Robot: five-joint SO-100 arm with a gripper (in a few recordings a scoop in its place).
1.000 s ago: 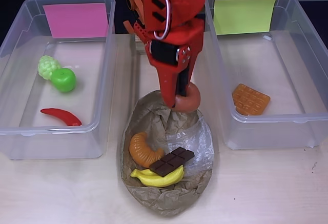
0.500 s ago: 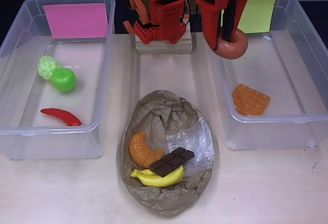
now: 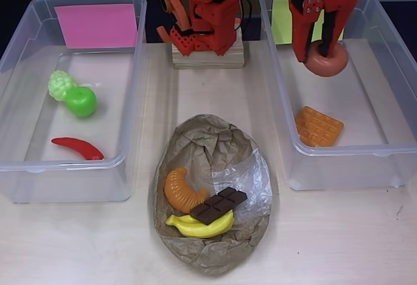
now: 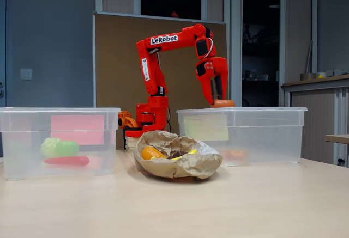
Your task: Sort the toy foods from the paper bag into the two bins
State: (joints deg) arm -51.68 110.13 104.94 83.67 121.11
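Behind the paper bag (image 3: pixel 212 194), the pincer (image 3: pixel 324 53) grips the donut (image 3: pixel 328 61) above the waffle (image 3: pixel 318 126).

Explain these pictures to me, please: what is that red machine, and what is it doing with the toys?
It is a small robot arm. One camera looks down from above, another looks across the table. Its gripper holds a brown donut above the yellow-labelled bin, where a waffle already lies. The pink-labelled bin holds grapes, an apple and a chili. In the paper bag remain a croissant, a chocolate bar and a banana.
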